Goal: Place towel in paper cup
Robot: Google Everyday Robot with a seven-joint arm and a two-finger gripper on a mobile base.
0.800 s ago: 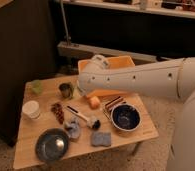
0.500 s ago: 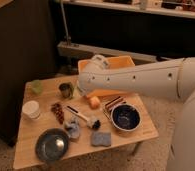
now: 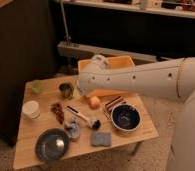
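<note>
The towel [image 3: 73, 129], a small lumpy pale grey-blue cloth, lies on the wooden table [image 3: 26, 150] near its front middle. Left of it, by the table's left edge, the white paper cup [image 3: 31, 109] stands upright. My white arm reaches in from the right over the back of the table. The gripper [image 3: 81, 89] is at the arm's left end, just right of a dark metal cup [image 3: 66, 90], and the arm mostly hides it. It hangs well behind the towel and to the right of the paper cup, touching neither.
A pale green cup [image 3: 37, 86] stands at the back left and dark grapes [image 3: 57, 112] lie beside the paper cup. Also on the table: a grey plate [image 3: 52, 144], a flat blue-grey pad [image 3: 101, 138], a white-handled brush [image 3: 80, 115], a round orange fruit [image 3: 94, 102], a dark blue bowl [image 3: 125, 117]. An orange bin [image 3: 116, 64] sits behind the arm.
</note>
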